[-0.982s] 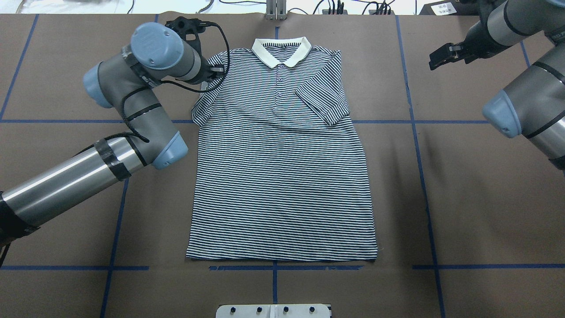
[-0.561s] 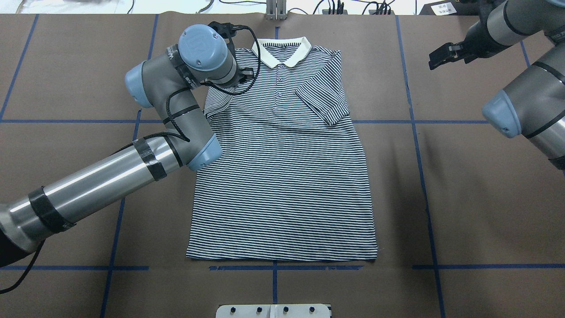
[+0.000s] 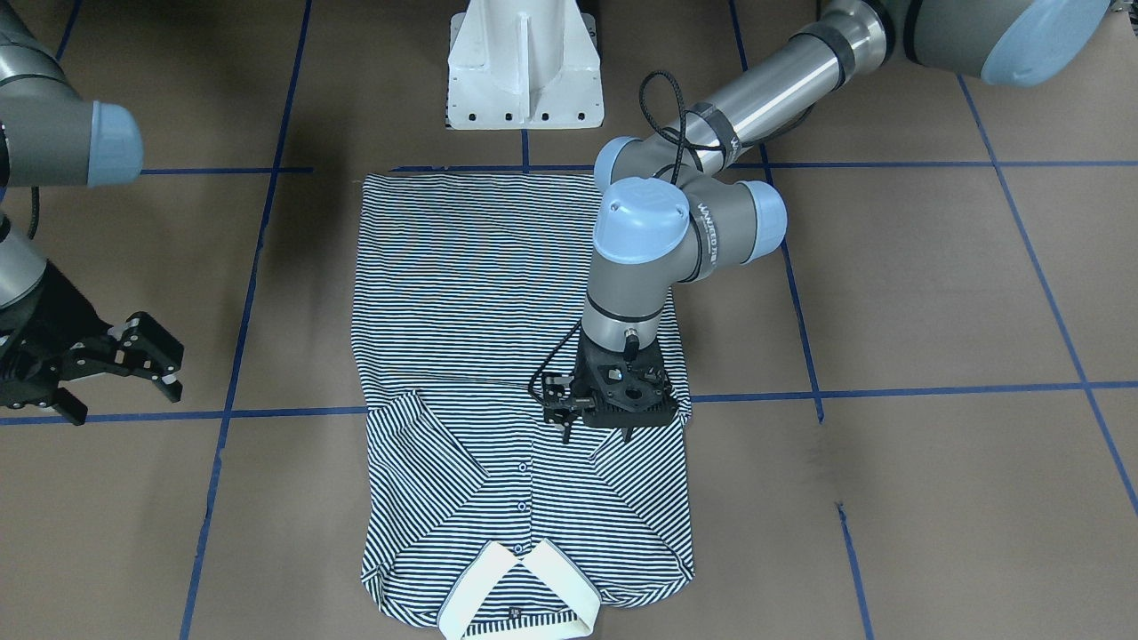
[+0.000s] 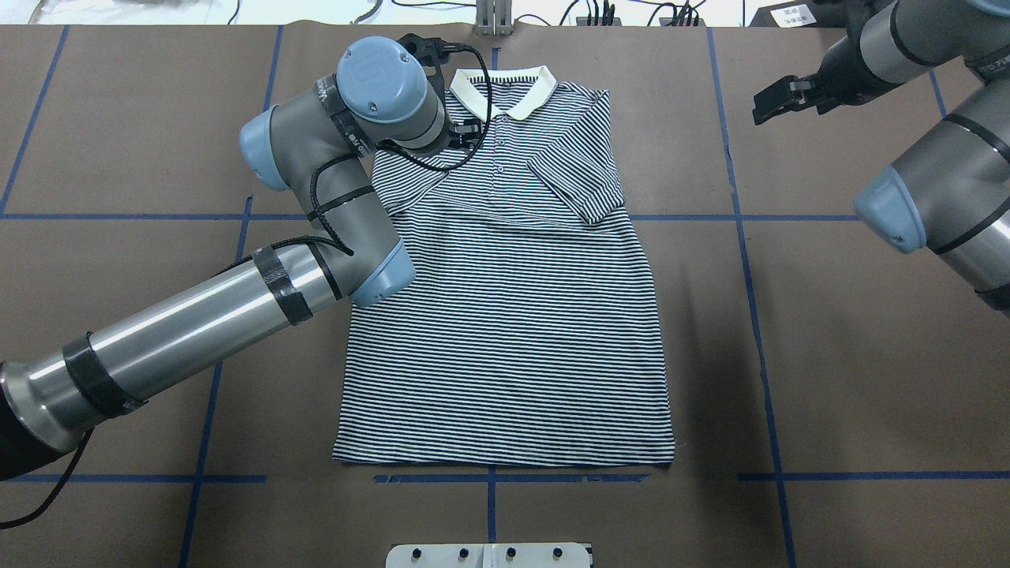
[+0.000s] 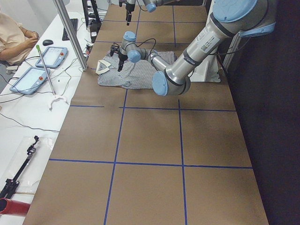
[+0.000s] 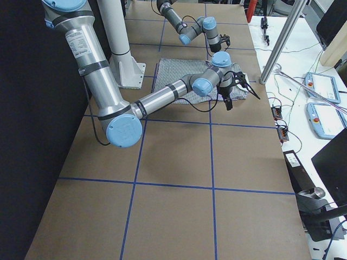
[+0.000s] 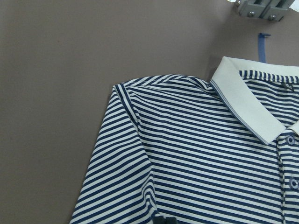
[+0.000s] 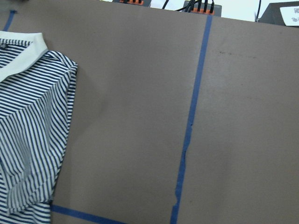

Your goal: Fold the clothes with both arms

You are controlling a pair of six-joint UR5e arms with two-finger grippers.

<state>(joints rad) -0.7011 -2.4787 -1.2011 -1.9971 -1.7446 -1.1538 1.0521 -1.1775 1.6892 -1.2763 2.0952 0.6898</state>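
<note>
The striped polo shirt [image 4: 505, 331] lies flat and face up on the brown table, cream collar [image 4: 505, 91] at the far edge. Its sleeve on my right side [image 4: 576, 177] is folded in over the chest. My left gripper [image 3: 594, 434] is low over the shirt's other shoulder, beside the placket, opening above that sleeve, which is pulled in over the chest. The left wrist view shows shoulder, collar and a dark fingertip [image 7: 161, 220] on the cloth. My right gripper [image 4: 764, 106] is open and empty, above bare table right of the shirt.
The white pedestal base [image 3: 524, 62] stands at the shirt's hem end. Blue tape lines [image 4: 750, 315] grid the table. A metal post bracket [image 4: 493, 16] sits just beyond the collar. A side desk with tablets [image 5: 37, 70] and a seated person [image 5: 14, 37] lies past the far edge.
My left arm has swung right, carrying the left sleeve from the shirt's outer edge in over the chest. My right gripper has shifted slightly left and up.
</note>
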